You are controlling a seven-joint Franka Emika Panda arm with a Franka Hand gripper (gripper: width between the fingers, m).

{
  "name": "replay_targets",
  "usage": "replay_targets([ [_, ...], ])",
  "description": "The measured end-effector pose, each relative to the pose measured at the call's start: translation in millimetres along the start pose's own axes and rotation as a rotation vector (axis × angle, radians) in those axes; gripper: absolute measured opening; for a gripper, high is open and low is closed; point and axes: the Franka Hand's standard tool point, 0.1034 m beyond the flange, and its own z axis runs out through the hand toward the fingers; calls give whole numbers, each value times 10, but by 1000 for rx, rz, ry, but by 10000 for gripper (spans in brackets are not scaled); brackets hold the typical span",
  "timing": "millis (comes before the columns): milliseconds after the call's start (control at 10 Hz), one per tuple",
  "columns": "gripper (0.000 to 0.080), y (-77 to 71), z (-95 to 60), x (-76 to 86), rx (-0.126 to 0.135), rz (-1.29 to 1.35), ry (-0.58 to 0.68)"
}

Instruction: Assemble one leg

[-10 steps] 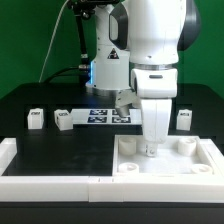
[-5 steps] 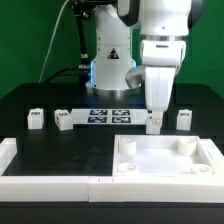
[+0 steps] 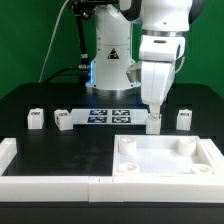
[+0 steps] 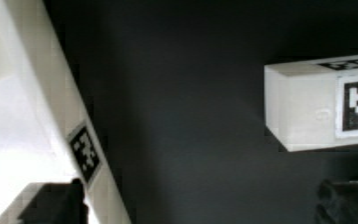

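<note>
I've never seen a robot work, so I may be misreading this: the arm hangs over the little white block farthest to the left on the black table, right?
Not quite. The exterior view shows the gripper over the leg second from that view's right; the leftmost leg lies well apart.

Four small white stubby legs lie on their sides on the black bench (image 3: 60,150), in a loose row and apart from one another. The leftmost leg (image 3: 35,119) and the second leg (image 3: 63,120) sit near each other toward the exterior view's left. The third leg (image 3: 154,124) and the rightmost leg (image 3: 184,120) sit toward its right. Each shows a dark tag on its top. The wrist view shows a single leg (image 4: 327,105) with a black-and-white tag; which of the four it is cannot be told.
</note>
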Motion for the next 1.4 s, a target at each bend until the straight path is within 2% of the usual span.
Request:
replay_targets([
  [400,649,-15,3,13,10,401,8],
  [600,649,-166,12,14,25,730,16],
  [700,649,-208,20,43,29,783,13],
  [800,649,-283,44,88,43,991,15],
  [900,649,-335,54,126,51,1088,13],
  [1400,649,-389,54,207,102,1573,10],
])
